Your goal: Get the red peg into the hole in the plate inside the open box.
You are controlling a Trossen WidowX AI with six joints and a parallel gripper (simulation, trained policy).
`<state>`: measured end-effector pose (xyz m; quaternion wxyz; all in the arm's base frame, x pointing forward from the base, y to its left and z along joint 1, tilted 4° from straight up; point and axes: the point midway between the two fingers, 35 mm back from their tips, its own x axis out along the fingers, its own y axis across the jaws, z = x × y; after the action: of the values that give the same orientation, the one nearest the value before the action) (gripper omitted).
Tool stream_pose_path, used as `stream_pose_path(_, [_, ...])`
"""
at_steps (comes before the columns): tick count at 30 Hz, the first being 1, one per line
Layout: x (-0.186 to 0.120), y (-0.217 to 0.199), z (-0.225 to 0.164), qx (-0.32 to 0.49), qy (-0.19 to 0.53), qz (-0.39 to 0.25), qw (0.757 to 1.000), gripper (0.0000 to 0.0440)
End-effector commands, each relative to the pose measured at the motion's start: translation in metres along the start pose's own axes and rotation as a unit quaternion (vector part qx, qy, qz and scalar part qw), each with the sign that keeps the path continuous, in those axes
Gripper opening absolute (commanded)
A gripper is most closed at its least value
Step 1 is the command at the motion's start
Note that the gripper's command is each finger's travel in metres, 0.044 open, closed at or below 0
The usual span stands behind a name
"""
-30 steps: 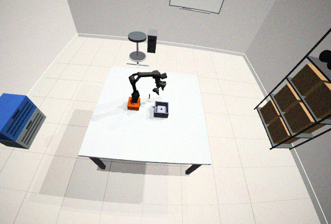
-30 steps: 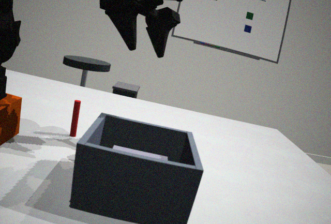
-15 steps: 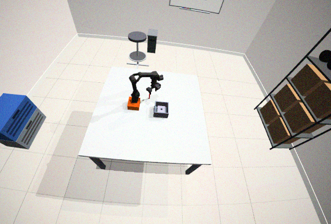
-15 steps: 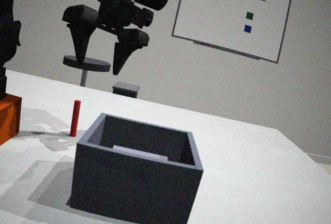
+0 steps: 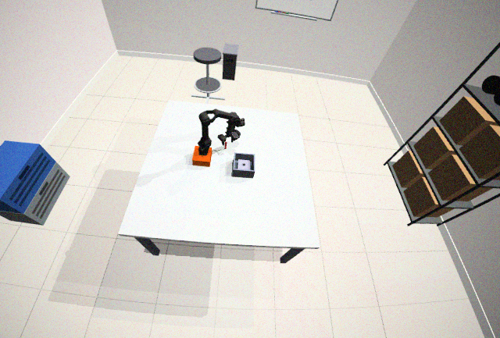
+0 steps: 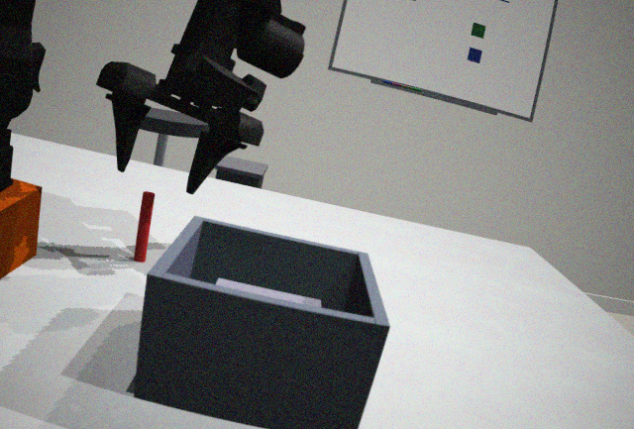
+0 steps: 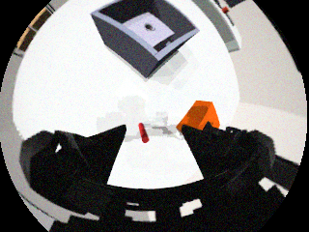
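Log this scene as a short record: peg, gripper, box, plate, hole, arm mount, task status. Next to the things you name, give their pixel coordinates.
peg: red peg point(image 5: 225, 145) point(image 6: 144, 227) point(image 7: 144, 132), upright on the table, outside the box
gripper: gripper point(image 5: 230, 139) point(image 6: 157, 182) point(image 7: 154, 128) open, above the peg, nothing held
box: dark grey open box point(image 5: 243, 173) point(image 6: 261, 353) point(image 7: 126, 47), on the table
plate: pale plate point(image 5: 240, 167) point(image 6: 265, 293) point(image 7: 137, 24), inside the box
hole: in the plate, no peg in it
arm mount: orange block point(image 5: 201, 161) point(image 6: 20, 232) point(image 7: 199, 115)
task status: peg not yet grasped or inserted
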<state>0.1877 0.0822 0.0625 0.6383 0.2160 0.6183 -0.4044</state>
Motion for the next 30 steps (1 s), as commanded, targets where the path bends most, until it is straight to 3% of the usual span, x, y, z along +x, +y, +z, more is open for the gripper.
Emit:
stream_pose_path(1, [0.018,0.003,-0.007,0.014,0.006,0.0,1.0,0.0418])
stream_pose_path(11, [0.056,0.014,-0.02,0.039,0.011,0.031,0.999,0.0403])
stream_pose_path(14, [0.065,0.014,-0.024,0.045,0.014,0.034,0.998,0.0376])
stream_pose_path(19, [0.076,0.01,-0.029,0.057,0.025,0.029,0.998,0.027])
stream_pose_path(29, [0.077,0.01,-0.035,0.055,0.064,0.023,0.996,0.0008])
stream_pose_path(30, [0.076,0.01,-0.035,0.054,0.068,0.023,0.996,0.0])
